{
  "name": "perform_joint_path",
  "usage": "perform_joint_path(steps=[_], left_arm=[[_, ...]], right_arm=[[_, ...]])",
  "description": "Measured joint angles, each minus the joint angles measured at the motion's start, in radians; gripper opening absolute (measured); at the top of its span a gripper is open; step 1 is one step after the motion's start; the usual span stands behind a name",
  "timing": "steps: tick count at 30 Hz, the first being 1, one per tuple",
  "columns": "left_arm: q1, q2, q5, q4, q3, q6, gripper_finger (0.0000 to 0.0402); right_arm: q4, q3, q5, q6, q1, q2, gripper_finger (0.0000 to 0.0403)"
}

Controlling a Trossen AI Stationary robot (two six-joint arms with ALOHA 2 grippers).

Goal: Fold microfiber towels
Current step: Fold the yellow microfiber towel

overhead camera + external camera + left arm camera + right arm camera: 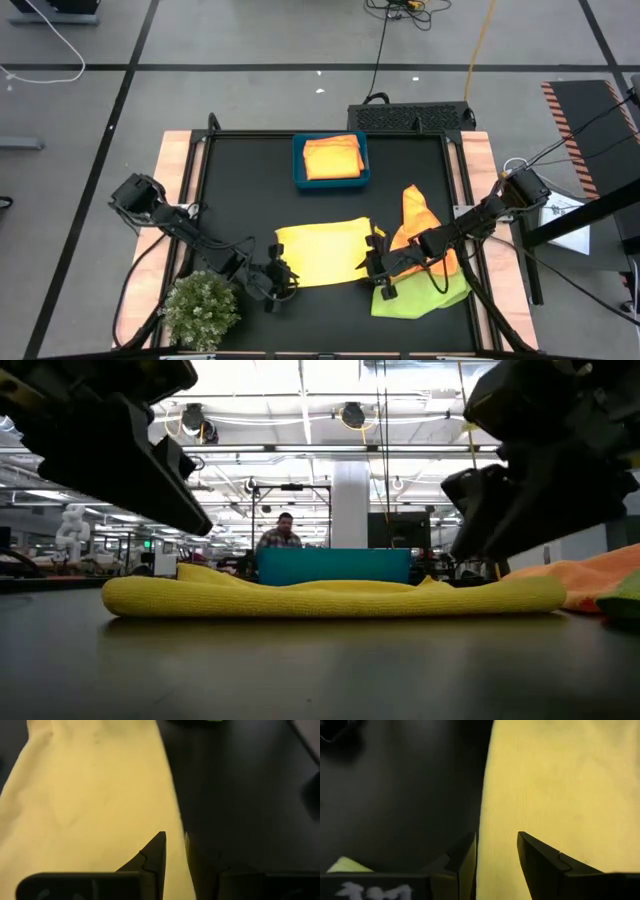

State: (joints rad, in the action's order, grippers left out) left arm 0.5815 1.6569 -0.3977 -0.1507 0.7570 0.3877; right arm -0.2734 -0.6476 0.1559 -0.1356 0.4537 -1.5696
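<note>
A yellow towel [320, 252] lies flat on the black table, folded over into a band; it also shows in the low view [330, 597]. My left gripper [278, 280] hovers just above the towel's near left corner [90, 795], with only a narrow gap between its fingers. My right gripper [378, 265] hovers above the near right corner [560, 785], slightly open. In the low view both grippers hang clear of the towel. An orange towel [415, 215] and a lime green towel [425, 297] lie crumpled under my right arm.
A blue bin [331, 180] at the table's far middle holds folded orange cloth [332, 157]. A small green plant [203, 308] stands at the near left corner beside my left arm. A person [283, 532] sits in the room beyond the table.
</note>
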Motion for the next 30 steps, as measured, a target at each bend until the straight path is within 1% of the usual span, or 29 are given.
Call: perform_joint_path(steps=[4,6,9,12,14,16,18,21,24,30], left_arm=[[0.0,0.0,0.002,0.043,0.0,0.04,0.0076],[0.0,0.0,0.001,0.063,0.0,0.045,0.0076],[-0.005,0.0,-0.035,0.1,0.0,0.06,0.0076],[-0.028,0.0,-0.073,0.12,0.0,0.112,0.0076],[-0.046,0.0,-0.052,0.12,0.0,0.152,0.0076],[-0.056,0.004,0.018,0.118,0.0,0.166,0.0076],[-0.05,0.016,0.053,0.113,0.0,0.168,0.0076],[-0.04,0.041,0.057,0.102,0.0,0.168,0.0076],[-0.04,0.075,0.06,0.129,-0.001,0.184,0.0076],[-0.071,0.075,0.052,0.213,0.003,0.218,0.0076]], right_arm=[[0.049,0.001,0.007,-0.023,0.0,0.0,0.0139],[0.049,0.001,0.035,-0.012,-0.001,0.0,0.0139],[0.044,0.001,0.117,0.021,-0.017,0.0,0.0139],[0.047,0.001,0.21,0.015,-0.069,0.0,0.0139],[0.047,0.001,0.206,-0.005,-0.119,0.0,0.0139],[0.049,0.001,0.186,-0.018,-0.168,0.0,0.0139],[0.056,0.001,0.167,-0.017,-0.209,0.0,0.0139],[0.098,0.001,0.147,-0.01,-0.255,0.0,0.0139],[0.151,0.001,0.146,-0.012,-0.281,0.0,0.0139],[0.223,0.001,0.126,-0.067,-0.268,0.0,0.0139]])
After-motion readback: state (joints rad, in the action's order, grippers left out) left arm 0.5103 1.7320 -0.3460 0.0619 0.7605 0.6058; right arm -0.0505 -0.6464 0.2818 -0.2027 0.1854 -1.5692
